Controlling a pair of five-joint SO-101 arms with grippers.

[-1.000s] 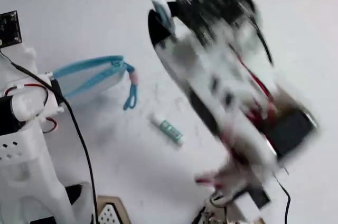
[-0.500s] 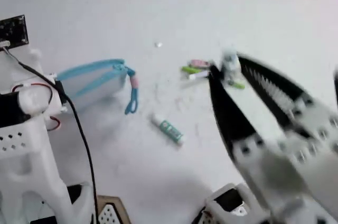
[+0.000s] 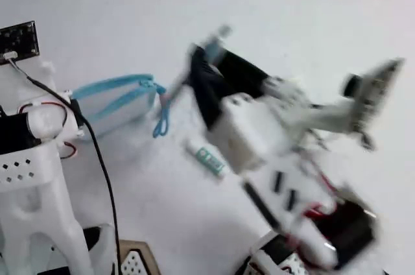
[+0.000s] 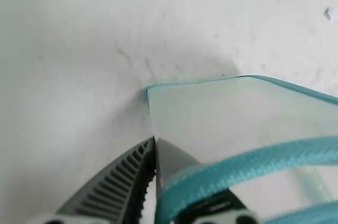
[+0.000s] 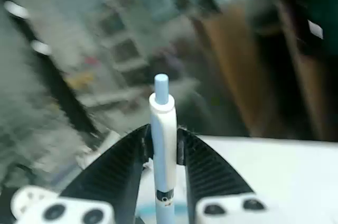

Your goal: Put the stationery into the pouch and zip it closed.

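Pinching the pouch [image 4: 227,118] by its rim, the left hand [image 4: 155,145] is clamped on the clear wall and props the mouth open on the counter [image 3: 130,22]. Just past it, a small tube [image 3: 206,159] lies loose, not yet packed. Farther out, the right hand [image 5: 162,137] grips a pen [image 5: 162,118] between its jaws, up beside the pouch's zip end. Looks like the loading step. Next move: tip the pen down and steer it into the opening before letting go.
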